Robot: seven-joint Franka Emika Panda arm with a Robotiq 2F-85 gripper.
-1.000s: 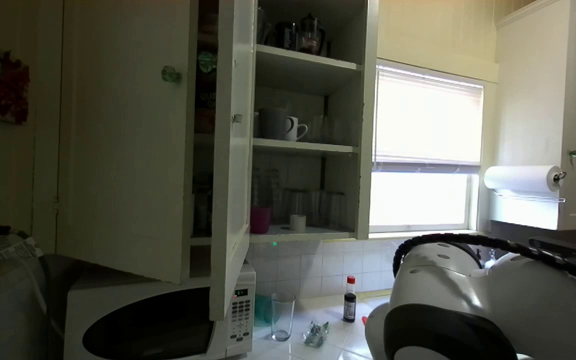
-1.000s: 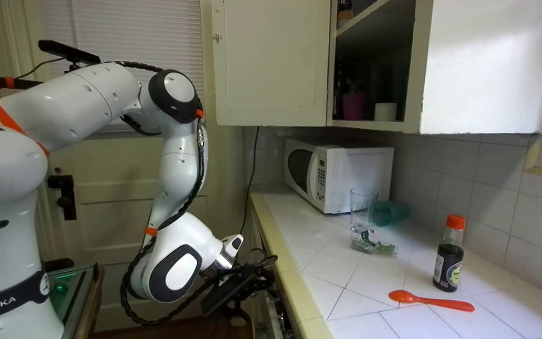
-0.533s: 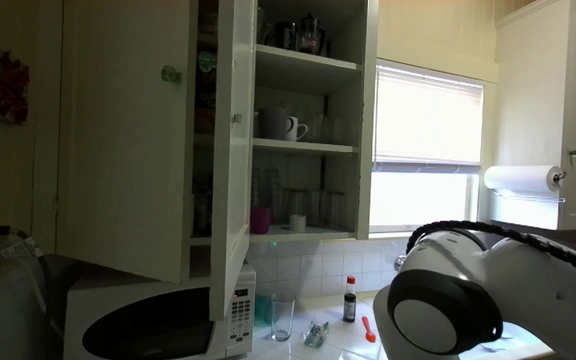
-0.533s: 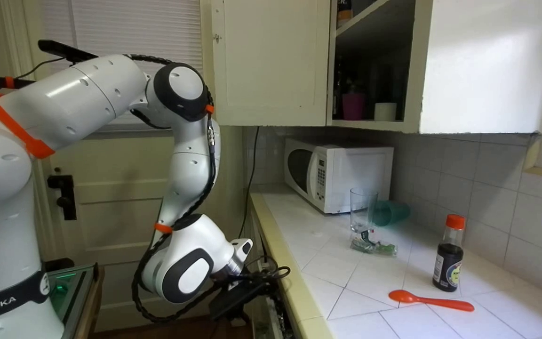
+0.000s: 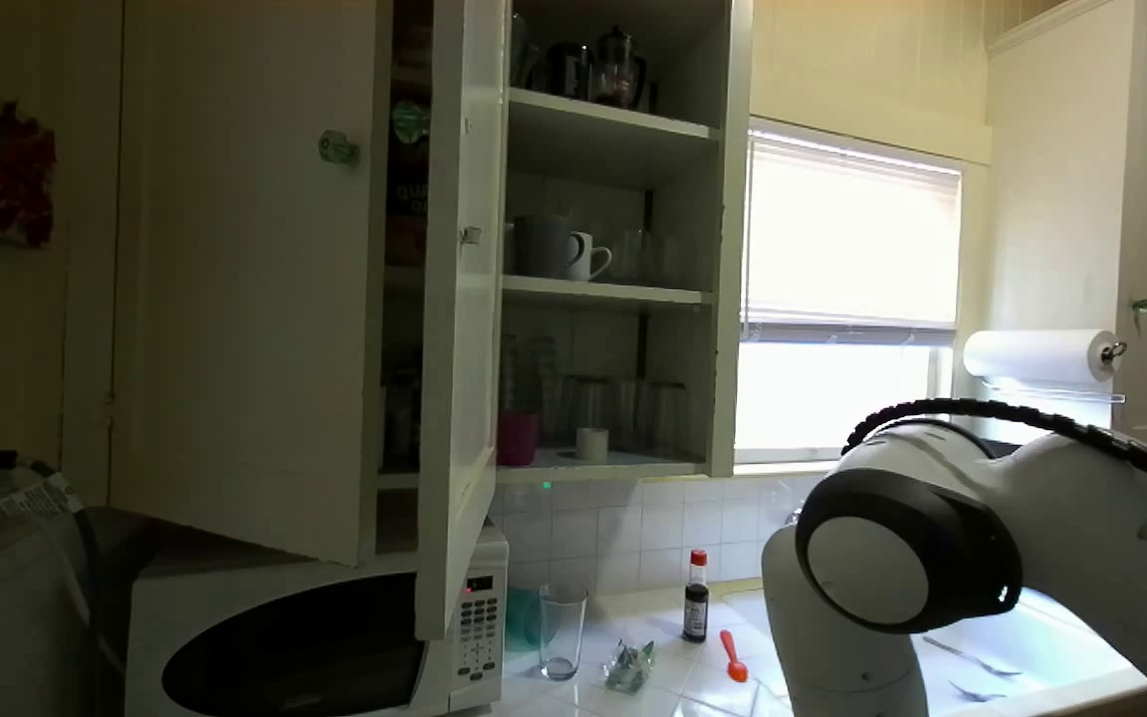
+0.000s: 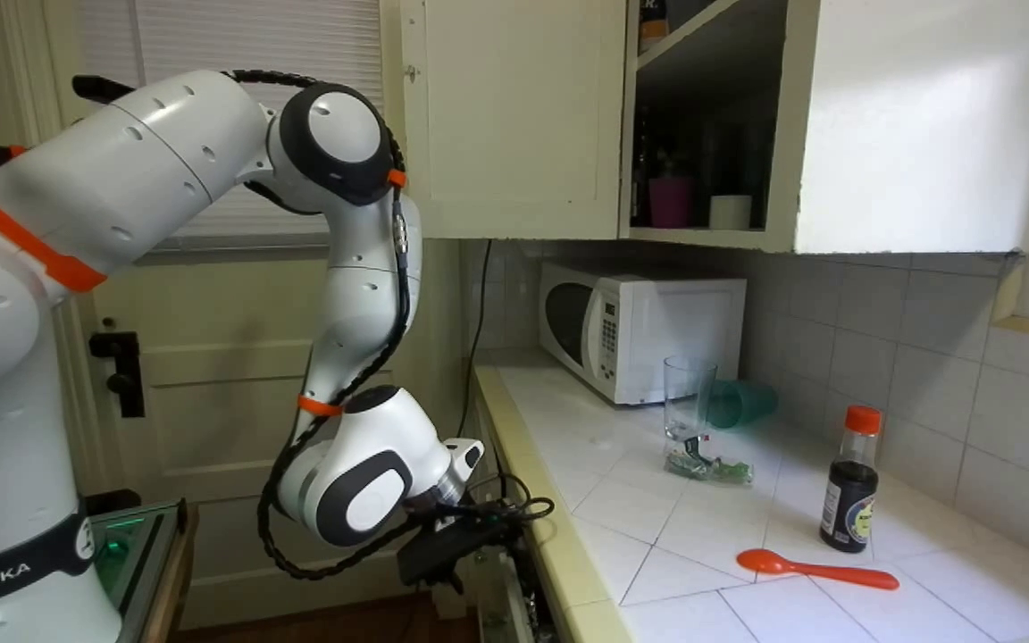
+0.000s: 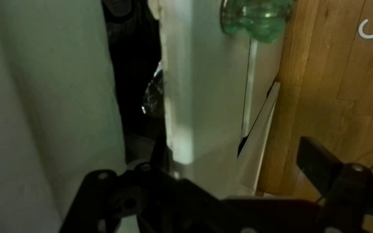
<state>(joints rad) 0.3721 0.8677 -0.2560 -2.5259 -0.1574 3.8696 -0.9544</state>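
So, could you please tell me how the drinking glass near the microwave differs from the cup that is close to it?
The drinking glass is clear and colourless, whereas the cup is teal. The drinking glass stands upright; the cup lies on its side. In both exterior views the drinking glass is in front and the cup partly behind it. Both rest on the tiled counter near the microwave.

Backsplash (image 6: 867, 313), white tile, along back edge of counter (image 6: 568, 446); window (image 5: 832, 398), bright, blind (image 5: 850, 234) part-lowered; door (image 6: 211, 424) beyond front edge; floor (image 7: 329, 71), wood.
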